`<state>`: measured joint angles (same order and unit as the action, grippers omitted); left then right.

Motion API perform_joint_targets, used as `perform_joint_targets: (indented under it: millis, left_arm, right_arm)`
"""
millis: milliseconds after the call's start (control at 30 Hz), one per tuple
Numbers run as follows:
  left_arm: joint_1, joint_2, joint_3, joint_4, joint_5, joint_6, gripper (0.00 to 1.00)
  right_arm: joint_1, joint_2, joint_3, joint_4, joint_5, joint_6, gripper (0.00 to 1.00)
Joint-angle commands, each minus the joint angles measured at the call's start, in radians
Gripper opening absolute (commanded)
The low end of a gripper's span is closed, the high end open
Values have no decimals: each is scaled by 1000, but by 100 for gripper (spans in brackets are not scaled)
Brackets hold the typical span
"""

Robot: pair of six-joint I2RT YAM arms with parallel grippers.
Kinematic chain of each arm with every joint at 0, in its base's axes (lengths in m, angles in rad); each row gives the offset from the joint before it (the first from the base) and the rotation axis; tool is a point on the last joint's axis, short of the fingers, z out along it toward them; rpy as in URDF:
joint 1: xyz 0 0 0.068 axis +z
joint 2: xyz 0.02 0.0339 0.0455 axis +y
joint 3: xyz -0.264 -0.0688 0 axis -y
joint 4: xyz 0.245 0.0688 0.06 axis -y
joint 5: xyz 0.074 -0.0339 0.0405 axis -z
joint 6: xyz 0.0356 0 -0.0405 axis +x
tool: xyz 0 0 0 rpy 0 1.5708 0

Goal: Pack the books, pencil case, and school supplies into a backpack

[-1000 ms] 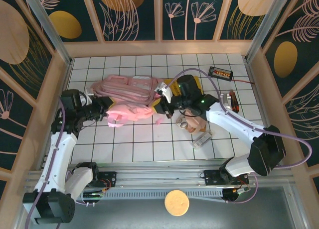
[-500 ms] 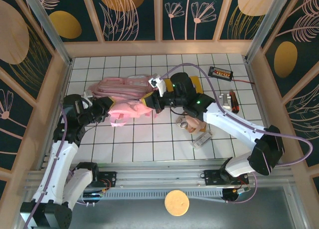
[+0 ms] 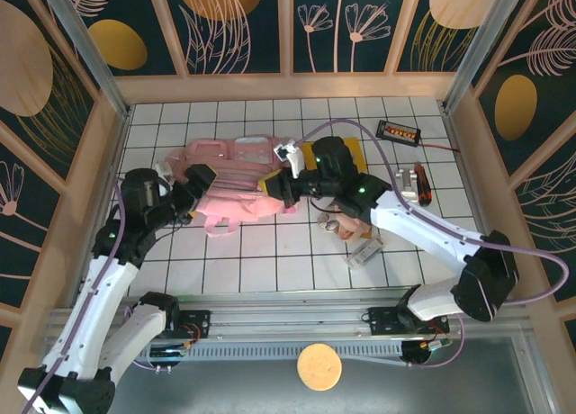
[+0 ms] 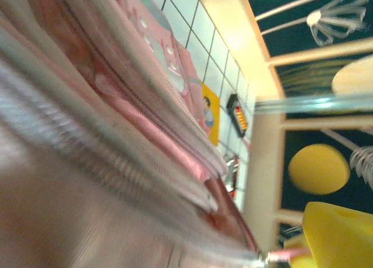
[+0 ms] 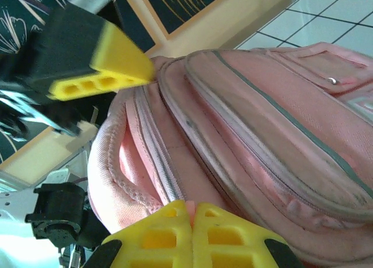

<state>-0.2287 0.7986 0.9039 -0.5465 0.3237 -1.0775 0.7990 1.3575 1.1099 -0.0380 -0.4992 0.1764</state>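
The pink backpack (image 3: 232, 173) stands raised at the table's middle left, its zippered edges close up in the right wrist view (image 5: 256, 122). My right gripper (image 3: 275, 192) is shut on a fold of the backpack's fabric at its near right edge, pinched between the yellow fingertips (image 5: 169, 233). My left gripper (image 3: 193, 189) stands open at the backpack's left end; one of its yellow fingers (image 5: 102, 70) shows just beside the rim. The yellow book (image 3: 356, 151) lies under my right arm. The pencil case (image 3: 347, 223) and a whitish block (image 3: 365, 252) lie right of centre.
A black gadget with orange digits (image 3: 399, 130) sits at the back right, with a red-and-black tool (image 3: 420, 182) near the right wall. Wooden walls enclose the tiled table (image 3: 270, 265) on three sides. The left wrist view is blurred pink fabric (image 4: 116, 134).
My left gripper has opened and let go of the backpack's raised edge, which is still up. My right gripper has kept its pinch and shifted slightly left.
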Motion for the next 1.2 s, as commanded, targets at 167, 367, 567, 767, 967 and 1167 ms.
perform_joint_targets:
  millis: [167,367,567,767,967,1167]
  left_arm:
    - [-23,327,442,-284,-82,437,99]
    - [-169,591,717,-409,-172,597,99]
    - [-176,668,831,-565,138,643,99]
    - [-175,605,882,-704,109,608,99]
    - [-183,621,913,-814,-112,646,97]
    - [-451,831,867,-670,-285,691,93]
  right_arm:
    - [-15,-226,-260,61,72,-74,0]
    - [17,-355,-448,158,210,-68,0]
    - [24,-342,-457,166,255,-64,0]
    - [-7,-318,-446,124,263,-87,0]
    - [-20,-308,-447,112,271,-82,0]
    - [3,-376,-477,65,371,-31,0]
